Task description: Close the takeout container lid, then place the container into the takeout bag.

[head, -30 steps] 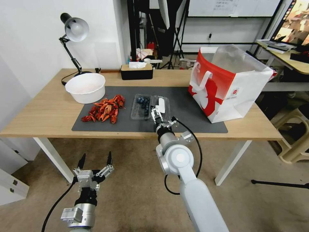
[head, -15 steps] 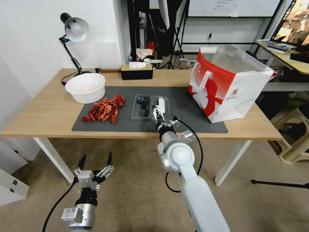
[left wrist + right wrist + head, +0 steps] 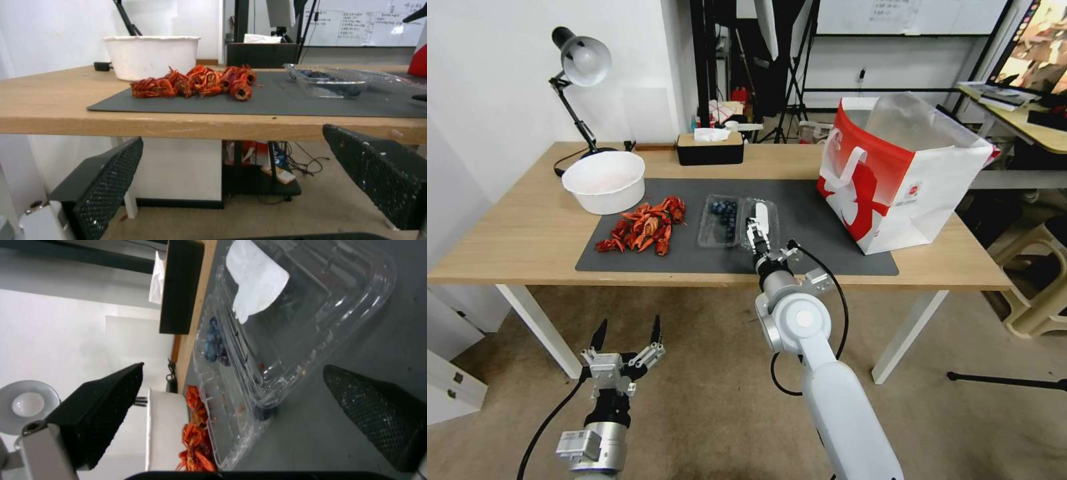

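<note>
Far left of the takeout container, standing on the wooden table: a black desk lamp, and just before it a round white bowl at the back left corner of the grey mat. Between bowl and container, heaped on the mat, a pile of red crayfish, close to the container but apart from it. Well below and left of the container, under the table's front edge: left gripper, jaws spread wide, nothing between them.

On the mat near its middle, the container itself: open, lying flat, both halves side by side. Long axis of each half running from the table's front edge toward the back; hinge line likewise front to back. Blueberries in the left half. Joined on its right, the lid, hollow side up, white sticker label toward its far end. At the lid's near end, right gripper, jaws apart, one finger above the other, the lower one over bare mat in front of the lid. Behind the container, at the table's back edge, a black tissue box. Well to the right, standing upright with its mouth open, the takeout bag, partly on the mat's right end.
</note>
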Motion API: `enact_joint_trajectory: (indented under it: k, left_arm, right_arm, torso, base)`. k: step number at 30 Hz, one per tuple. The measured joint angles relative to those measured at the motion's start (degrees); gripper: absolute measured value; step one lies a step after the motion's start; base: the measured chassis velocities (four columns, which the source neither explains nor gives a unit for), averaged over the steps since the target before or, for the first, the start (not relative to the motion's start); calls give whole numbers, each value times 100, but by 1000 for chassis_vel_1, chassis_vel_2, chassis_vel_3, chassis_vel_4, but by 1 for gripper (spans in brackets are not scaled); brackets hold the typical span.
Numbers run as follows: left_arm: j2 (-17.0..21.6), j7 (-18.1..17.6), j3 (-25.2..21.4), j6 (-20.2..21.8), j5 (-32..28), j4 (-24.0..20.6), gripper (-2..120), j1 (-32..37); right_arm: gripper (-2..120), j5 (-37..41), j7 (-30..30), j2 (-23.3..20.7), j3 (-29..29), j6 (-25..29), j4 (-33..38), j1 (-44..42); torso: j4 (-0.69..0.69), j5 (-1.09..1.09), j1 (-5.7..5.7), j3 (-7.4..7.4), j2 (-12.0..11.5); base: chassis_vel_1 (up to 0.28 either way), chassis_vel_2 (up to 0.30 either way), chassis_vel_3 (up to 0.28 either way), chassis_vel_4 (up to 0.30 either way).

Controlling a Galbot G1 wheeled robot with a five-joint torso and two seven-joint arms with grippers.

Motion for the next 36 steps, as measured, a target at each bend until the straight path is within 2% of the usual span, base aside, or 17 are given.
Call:
enact_joint_trajectory:
  k: [36]
  left_arm:
    - [-6,-55,20,-30,9,25,100,18]
  right_arm:
    - [100,-90,-67,-4,109,-11,-216,149]
  torso:
    - [-1,-1,1,1,-2]
  base:
    - [0,0,0,0]
